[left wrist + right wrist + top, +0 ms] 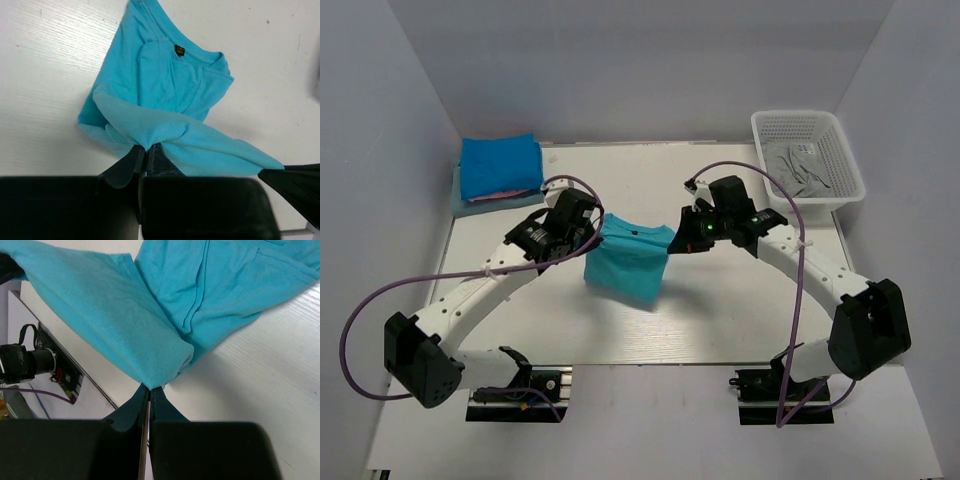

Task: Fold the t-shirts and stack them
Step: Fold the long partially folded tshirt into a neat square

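Overhead, left-wrist and right-wrist views of a white table (720,300) enclosed by pale walls (380,150) on its left, far and right sides; only the near edge, where the two arm bases are bolted, is unwalled. Bare tabletop lies between the hanging garment and the near edge, and again across the far middle strip between the stack and the basket.

Count: two arms; one white lattice basket (847,150) in the far right corner, just beside the right wall, holding crumpled grey fabric (804,168) whose number of pieces cannot be told from this height. One stack (498,178) sits in the far left corner, with three layers visible: a deep blue t-shirt (500,162) on top, a thin pink layer (508,194) at its near edge, and a pale grey-blue layer (460,203) beneath.

One turquoise t-shirt (628,262) hangs at the table's centre, its upper edge stretched between the grippers and the rest draping down toward the tabletop, collar and dark label (179,50) on the far side.

The left gripper (590,230) is clenched on a bunched corner of the shirt's upper edge, its fingers (127,165) parted only by the cloth's thickness. The right gripper (678,238) is pinched tight on the opposite corner, its fingers (165,410) pressed nearly together with the fold of cloth emerging at their tips.
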Tool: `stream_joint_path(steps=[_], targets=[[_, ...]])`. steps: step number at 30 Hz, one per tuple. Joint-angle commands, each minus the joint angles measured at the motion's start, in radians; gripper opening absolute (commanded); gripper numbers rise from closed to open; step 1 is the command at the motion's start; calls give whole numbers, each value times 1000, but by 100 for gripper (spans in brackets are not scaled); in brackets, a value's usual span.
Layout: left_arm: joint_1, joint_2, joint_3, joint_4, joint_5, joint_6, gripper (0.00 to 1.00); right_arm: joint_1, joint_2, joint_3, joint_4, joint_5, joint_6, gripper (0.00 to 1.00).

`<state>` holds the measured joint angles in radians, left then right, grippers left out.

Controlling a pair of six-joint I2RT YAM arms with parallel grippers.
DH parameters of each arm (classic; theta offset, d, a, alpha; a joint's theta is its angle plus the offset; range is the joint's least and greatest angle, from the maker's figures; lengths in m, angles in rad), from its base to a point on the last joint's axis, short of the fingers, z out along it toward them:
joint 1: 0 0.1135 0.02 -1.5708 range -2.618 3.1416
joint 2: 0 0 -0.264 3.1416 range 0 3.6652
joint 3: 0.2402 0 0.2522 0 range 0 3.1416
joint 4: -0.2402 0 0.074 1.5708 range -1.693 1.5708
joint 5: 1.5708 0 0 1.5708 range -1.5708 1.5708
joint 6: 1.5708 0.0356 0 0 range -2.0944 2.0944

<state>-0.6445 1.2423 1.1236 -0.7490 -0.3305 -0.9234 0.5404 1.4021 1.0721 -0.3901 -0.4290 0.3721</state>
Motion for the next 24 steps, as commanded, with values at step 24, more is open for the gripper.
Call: stream_joint_path(steps=[24], targets=[[193,580,311,157,94,216,2,-122,395,247,117,62,-41,0]])
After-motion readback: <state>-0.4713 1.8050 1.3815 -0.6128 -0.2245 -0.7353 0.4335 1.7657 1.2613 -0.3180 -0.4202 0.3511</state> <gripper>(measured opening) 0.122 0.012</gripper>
